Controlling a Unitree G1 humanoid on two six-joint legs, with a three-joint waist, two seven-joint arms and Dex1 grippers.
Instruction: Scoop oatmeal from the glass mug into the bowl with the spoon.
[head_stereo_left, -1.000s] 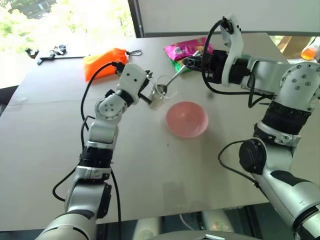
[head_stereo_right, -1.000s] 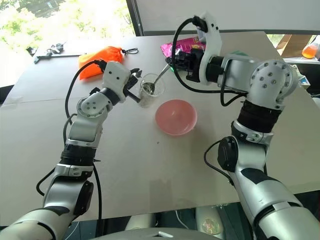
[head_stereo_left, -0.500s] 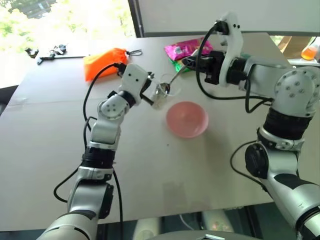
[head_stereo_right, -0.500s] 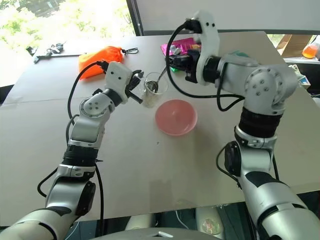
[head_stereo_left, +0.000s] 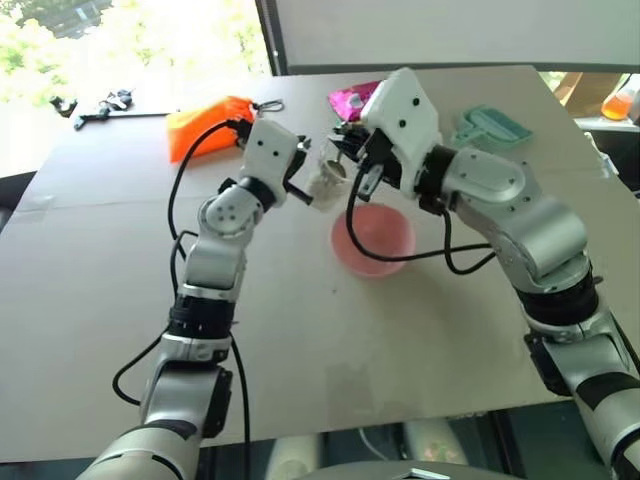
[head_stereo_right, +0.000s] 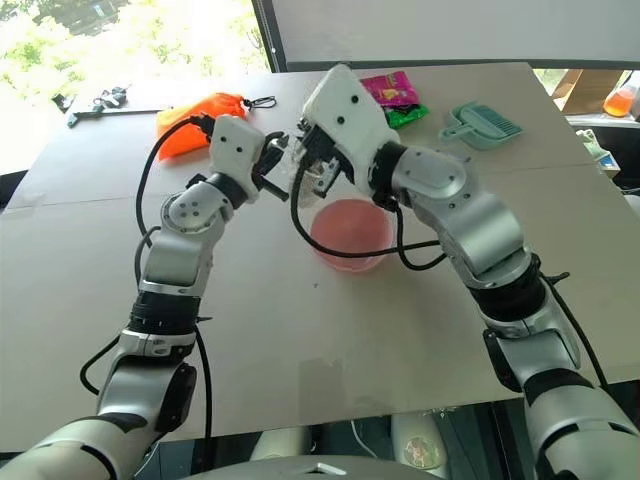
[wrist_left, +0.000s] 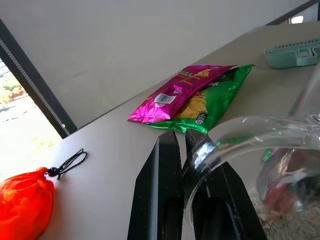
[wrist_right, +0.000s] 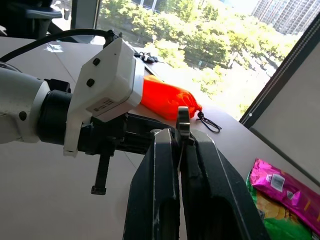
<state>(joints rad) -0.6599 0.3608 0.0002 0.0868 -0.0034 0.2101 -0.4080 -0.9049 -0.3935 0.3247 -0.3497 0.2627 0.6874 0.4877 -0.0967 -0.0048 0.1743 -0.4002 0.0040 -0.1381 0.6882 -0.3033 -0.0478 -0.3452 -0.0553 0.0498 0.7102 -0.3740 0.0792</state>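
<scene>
Left wrist view: glass mug handle pinched in left gripper.

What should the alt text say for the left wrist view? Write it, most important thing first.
The left gripper, fingers shut on the handle of a clear glass mug, holds it above a beige table, with pale oatmeal visible through the glass. Behind lie pink and green snack bags, a teal scoop and an orange pouch.
</scene>
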